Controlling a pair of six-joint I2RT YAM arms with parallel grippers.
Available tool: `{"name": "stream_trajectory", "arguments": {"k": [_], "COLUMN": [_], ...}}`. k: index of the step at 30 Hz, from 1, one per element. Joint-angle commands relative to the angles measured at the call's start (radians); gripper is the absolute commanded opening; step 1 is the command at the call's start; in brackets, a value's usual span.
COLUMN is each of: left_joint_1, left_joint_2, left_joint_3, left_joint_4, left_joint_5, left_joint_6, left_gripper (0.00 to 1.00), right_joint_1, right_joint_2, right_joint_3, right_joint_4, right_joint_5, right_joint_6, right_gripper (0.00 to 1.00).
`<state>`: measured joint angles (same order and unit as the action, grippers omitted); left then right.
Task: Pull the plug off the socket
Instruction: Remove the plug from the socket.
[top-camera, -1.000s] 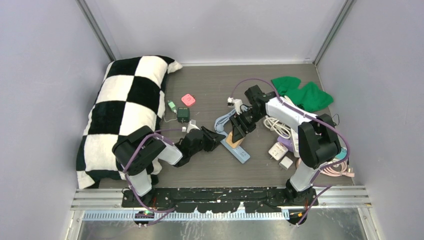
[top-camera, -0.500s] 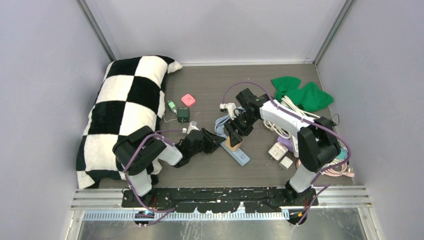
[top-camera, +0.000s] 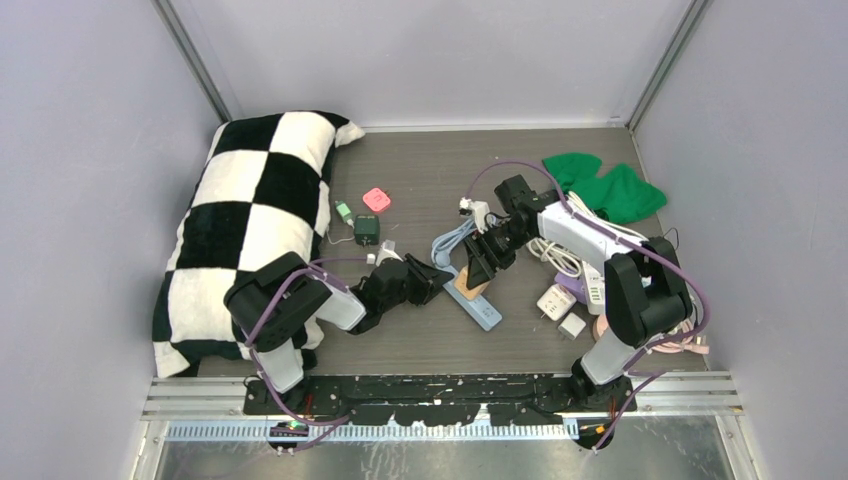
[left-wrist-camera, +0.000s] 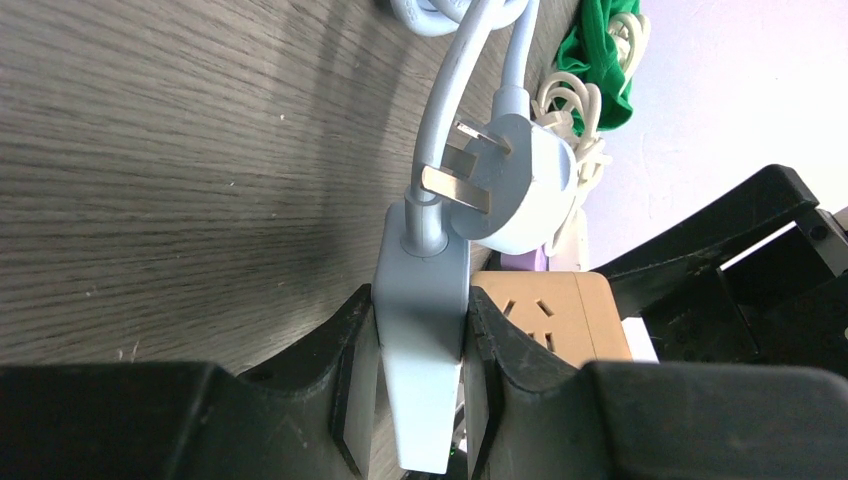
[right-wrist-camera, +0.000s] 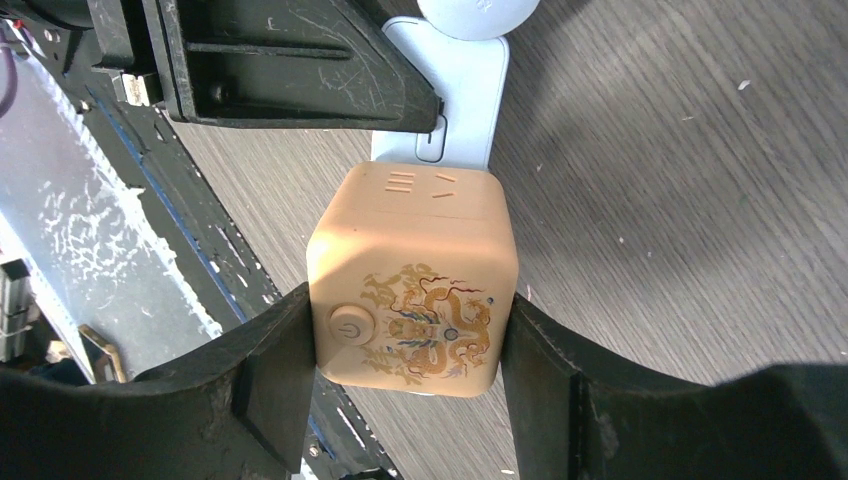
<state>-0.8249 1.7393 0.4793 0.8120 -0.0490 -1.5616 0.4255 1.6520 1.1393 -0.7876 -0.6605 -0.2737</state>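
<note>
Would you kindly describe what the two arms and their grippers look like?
The left arm and right arm have bulky black joints joined by white links, with a purple cable looping along each. The left gripper and right gripper are black, with broad, wedge-shaped fingers whose plastic looks scratched.

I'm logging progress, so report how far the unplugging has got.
Done: both grips are set. The left gripper is shut on the end of the power strip, and the right gripper is shut on the tan cube plug. In hand: the pull itself. Left: the cube sits against the strip, so it does not look pulled free yet.
</note>
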Motion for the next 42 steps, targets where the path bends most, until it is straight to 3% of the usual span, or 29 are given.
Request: {"name": "stream_trajectory", "arguments": {"k": [1, 7, 11, 19, 24, 31, 37, 39, 42], "left_joint_1": [0.010, 0.007, 0.004, 0.003, 0.003, 0.003, 0.003, 0.003, 0.003], "left_joint_2": [0.034, 0.019, -0.007, 0.008, 0.023, 0.024, -0.015, -0.047, -0.117], "left_joint_3": [0.005, -0.008, -0.034, -0.018, -0.005, -0.006, -0.029, -0.018, 0.021], "left_joint_4": [-0.099, -0.100, -0.099, -0.104, -0.099, -0.095, -0.096, -0.120, -0.207], "left_joint_5": [-0.034, -0.046, -0.066, -0.051, -0.039, -0.042, -0.070, -0.071, -0.066], "left_joint_6": [0.066, 0.066, 0.063, 0.067, 0.073, 0.072, 0.090, 0.121, 0.214], "left_gripper": [0.00, 0.00, 0.00, 0.00, 0.00, 0.00, 0.00, 0.07, 0.37], "right_joint_1": [0.066, 0.219, 0.186, -0.016, -0.005, 0.139, 0.099, 0.064, -0.008], "right_joint_2": [-0.093, -0.045, -0.022, -0.086, -0.110, -0.103, -0.080, -0.094, -0.131], "right_joint_3": [0.049, 0.158, 0.168, 0.033, 0.025, 0.088, 0.130, 0.120, 0.088], "right_joint_4": [-0.024, -0.144, -0.143, -0.034, -0.034, -0.099, -0.148, -0.153, -0.139], "right_joint_5": [-0.156, -0.213, -0.183, -0.106, -0.133, -0.193, -0.211, -0.224, -0.238], "right_joint_6": [-0.005, -0.086, -0.088, -0.028, -0.027, -0.074, -0.124, -0.138, -0.139], "right_gripper": [0.01, 0.01, 0.01, 0.01, 0.01, 0.01, 0.01, 0.01, 0.01]}}
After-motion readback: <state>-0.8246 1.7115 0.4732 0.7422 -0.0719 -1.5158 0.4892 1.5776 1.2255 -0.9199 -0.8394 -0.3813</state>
